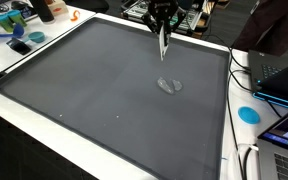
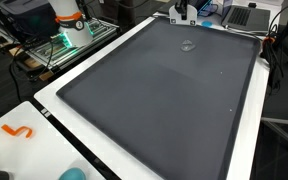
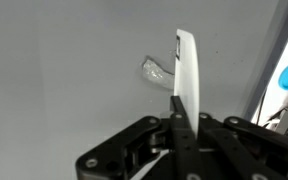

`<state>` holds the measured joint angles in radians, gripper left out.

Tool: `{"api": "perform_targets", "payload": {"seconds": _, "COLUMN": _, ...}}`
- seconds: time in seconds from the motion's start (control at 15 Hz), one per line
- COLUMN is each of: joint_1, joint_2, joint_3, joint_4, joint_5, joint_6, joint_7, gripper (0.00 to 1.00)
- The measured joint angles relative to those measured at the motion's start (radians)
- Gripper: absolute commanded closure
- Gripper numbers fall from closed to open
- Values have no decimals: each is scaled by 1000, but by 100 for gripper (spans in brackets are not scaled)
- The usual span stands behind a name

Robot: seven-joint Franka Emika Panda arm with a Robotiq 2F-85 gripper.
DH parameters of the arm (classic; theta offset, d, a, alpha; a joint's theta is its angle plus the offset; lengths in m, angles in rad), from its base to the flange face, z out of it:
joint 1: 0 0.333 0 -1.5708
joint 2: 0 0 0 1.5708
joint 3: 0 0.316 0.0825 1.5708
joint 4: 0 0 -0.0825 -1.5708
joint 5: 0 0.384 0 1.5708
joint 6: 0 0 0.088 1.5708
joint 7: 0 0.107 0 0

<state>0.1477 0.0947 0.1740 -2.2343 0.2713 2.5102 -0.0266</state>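
My gripper (image 1: 162,32) hangs over the far edge of a large dark grey mat (image 1: 84,90), shut on a slim white utensil-like piece (image 1: 164,46) that points down from the jaws. In the wrist view the white piece (image 3: 187,75) runs up from the gripper (image 3: 182,112), pressed against one dark finger (image 3: 175,104). A small clear crumpled plastic object (image 1: 169,85) lies on the mat below and a little ahead of the white piece's tip, apart from it. Both the clear object (image 2: 188,45) and the gripper (image 2: 182,12) also show in an exterior view, and the clear object (image 3: 154,72) shows in the wrist view.
The mat (image 2: 154,100) covers a white table (image 2: 44,125). A blue round disc (image 1: 248,114) and laptops (image 1: 279,75) sit beside the mat's edge, with cables (image 1: 249,160). An orange squiggle (image 2: 19,131) lies on the white surface. Clutter (image 1: 19,25) fills a far corner.
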Motion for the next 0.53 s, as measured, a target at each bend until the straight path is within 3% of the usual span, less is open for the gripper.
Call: {"api": "perform_targets", "payload": {"seconds": 0.53, "joint_1": 24, "joint_2": -1, "joint_3": 14, "joint_4": 0, "joint_5": -14, "joint_6": -1, "joint_7": 3, "gripper": 99}}
